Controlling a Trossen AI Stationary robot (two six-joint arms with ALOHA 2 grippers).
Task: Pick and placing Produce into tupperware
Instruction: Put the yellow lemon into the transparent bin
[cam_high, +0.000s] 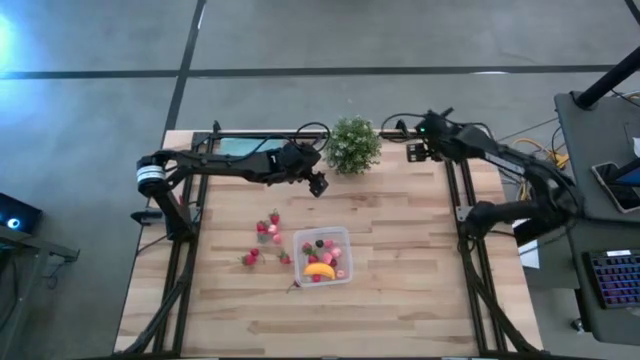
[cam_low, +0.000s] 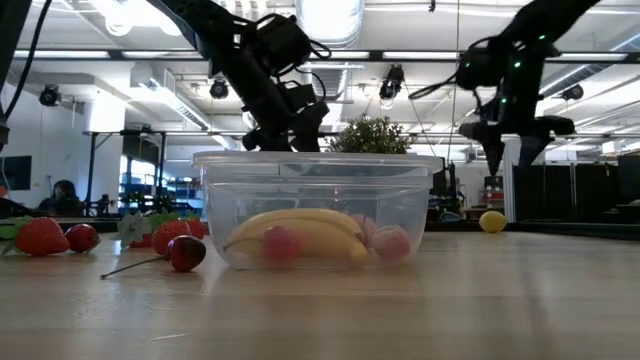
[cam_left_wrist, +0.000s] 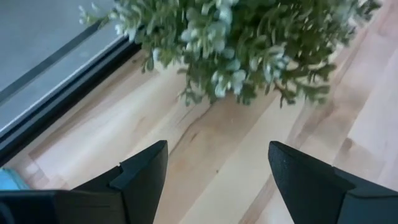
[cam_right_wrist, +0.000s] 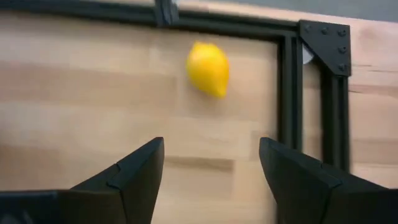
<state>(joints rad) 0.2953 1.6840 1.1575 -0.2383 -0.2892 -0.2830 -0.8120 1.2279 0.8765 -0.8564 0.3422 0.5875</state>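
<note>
Tupperware (cam_low: 316, 208) mid-bench, banana (cam_low: 300, 230) inside; strawberries (cam_high: 262, 240) loose beside. Right gripper (cam_right_wrist: 211, 168) jaws apart, empty, poised over lemon (cam_right_wrist: 208, 68) near far corner; left gripper (cam_left_wrist: 217, 180) jaws apart, empty, parked by plant (cam_left_wrist: 242, 43)

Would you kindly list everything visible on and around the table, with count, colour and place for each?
Tupperware: one, clear, table middle, holding a banana and several red and pink fruits.
Loose fruits: several, mostly red, on the table beside the tupperware, toward the left arm's side.
Lemon: one, yellow, near the frame's corner, ahead of the right gripper.
Potted plant: one, green, far edge.
Cloth: one, teal, far edge under the left arm.
Left gripper: open, empty, beside the plant.
Right gripper: open, empty.
</note>
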